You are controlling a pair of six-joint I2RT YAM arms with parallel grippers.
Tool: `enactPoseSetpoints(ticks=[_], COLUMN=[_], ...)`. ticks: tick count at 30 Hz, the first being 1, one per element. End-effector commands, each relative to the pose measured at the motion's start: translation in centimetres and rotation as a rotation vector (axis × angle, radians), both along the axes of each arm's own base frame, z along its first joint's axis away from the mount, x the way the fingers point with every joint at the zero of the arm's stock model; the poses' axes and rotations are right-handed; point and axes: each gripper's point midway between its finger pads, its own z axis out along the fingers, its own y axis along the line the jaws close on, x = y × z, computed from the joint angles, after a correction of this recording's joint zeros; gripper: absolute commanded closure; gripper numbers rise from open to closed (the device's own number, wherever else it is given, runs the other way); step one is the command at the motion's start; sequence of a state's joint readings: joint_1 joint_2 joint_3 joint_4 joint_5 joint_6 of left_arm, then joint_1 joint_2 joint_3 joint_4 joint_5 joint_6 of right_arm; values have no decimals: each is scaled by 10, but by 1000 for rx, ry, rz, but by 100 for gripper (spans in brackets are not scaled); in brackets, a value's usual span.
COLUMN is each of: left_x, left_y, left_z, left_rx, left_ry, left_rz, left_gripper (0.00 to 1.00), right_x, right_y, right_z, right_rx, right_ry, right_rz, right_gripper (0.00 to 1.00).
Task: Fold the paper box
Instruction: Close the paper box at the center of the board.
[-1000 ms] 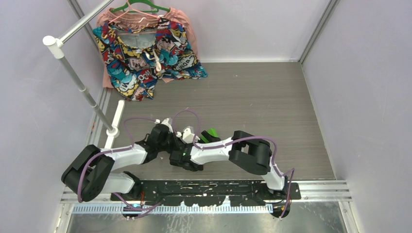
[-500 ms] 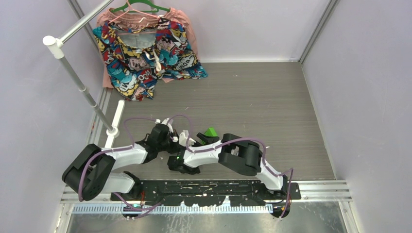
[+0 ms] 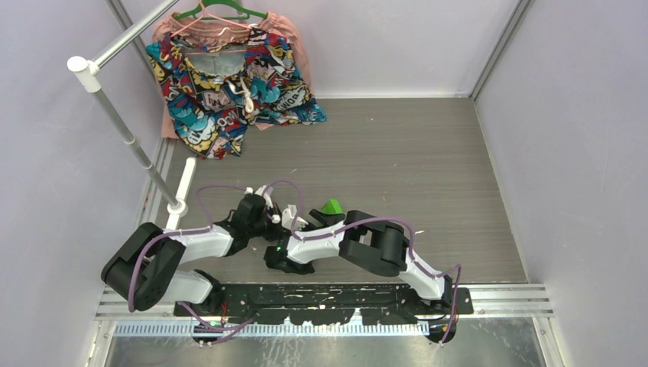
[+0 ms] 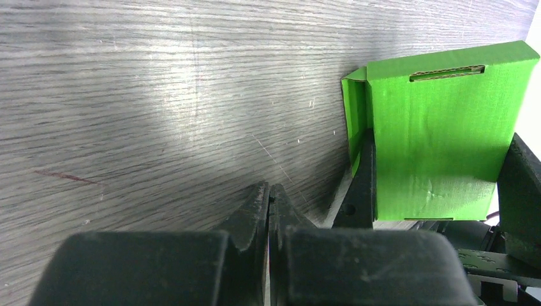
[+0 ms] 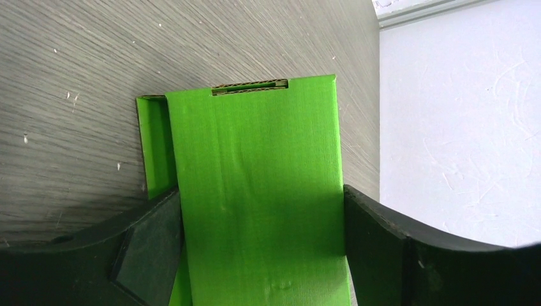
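Tabletop [image 3: 397,153]: grey wood-grain laminate w/ faint scratches + a few white specks. At 11 o'clock, far corner: comic-print garment [image 3: 229,84] on a hanger, pink cloth [image 3: 164,29] behind it. At 9 o'clock edge: white rack foot [image 3: 182,191]. Nr ctr, slightly twd 6 o'clock: lime-green paper box [image 3: 331,207]; can't tell if it touches the top.

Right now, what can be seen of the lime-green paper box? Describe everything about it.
The lime-green thin-card paper box is partly folded: one broad smooth panel with a narrow slot near its far edge, and a thin side flap bent down along the left. The right end effector grips its two long edges and holds it close above or on the grey wood-grain table, at the near side. Whether it touches the table cannot be told.
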State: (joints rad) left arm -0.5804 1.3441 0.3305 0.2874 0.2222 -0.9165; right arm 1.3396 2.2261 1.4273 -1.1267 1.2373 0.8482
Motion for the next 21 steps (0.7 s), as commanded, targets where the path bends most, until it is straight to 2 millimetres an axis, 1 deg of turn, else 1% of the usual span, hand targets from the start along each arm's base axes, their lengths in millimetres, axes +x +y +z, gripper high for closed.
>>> enactPoseSetpoints(ticks=[1, 6, 12, 17, 21], left_x=[-30, -31, -31, -31, -30], left_y=[28, 27, 27, 28, 28], left_z=[-44, -45, -47, -45, -41], left_rx=[169, 169, 168, 168, 167], left_ry=[121, 124, 128, 126, 117], left_rz=[-21, -24, -24, -22, -21], left_gripper=[100, 100, 100, 100, 100], right_x=[-19, -20, -19, -23, -22], right_y=[-10, -12, -14, -17, -21], right_z=[-68, -73, -71, -74, -68], right_rx=[-34, -68, -91, 27, 77], right_ry=[185, 188, 176, 213, 212], right_rz=[-52, -49, -41, -65, -76], right_gripper=[39, 39, 39, 39, 39])
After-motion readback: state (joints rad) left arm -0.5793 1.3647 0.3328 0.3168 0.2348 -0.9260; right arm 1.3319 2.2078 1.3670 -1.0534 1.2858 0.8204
